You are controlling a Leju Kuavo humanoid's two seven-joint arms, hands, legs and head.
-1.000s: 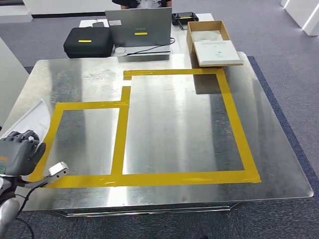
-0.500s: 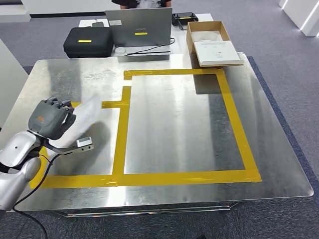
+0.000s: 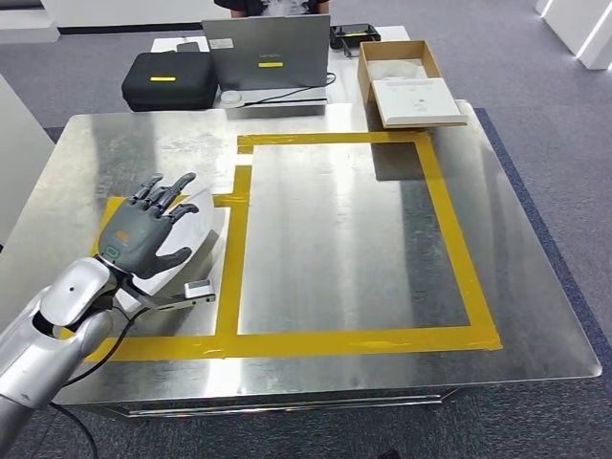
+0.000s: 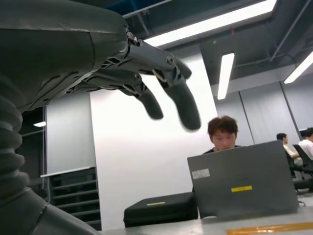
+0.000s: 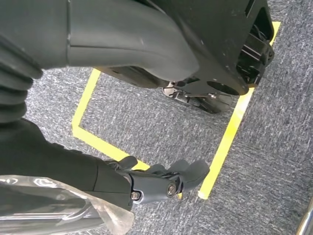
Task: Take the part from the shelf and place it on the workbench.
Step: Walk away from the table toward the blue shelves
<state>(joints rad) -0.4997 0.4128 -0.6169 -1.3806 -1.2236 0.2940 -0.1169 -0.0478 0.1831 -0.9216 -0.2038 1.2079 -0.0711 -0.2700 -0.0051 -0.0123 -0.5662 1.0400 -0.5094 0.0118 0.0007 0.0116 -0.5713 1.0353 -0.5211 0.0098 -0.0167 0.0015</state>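
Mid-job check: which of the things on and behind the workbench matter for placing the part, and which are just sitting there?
Belongs to the job:
- white part, lying in the small yellow-taped box
- left hand, fingers spread above the part
- workbench

Just lying about:
- laptop
- black case
- cardboard box with a white box on it

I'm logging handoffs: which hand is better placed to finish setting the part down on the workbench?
Left. The left hand is over the workbench with its fingers spread above the white part, inside the small taped box. The right hand hangs down by the carpet floor.
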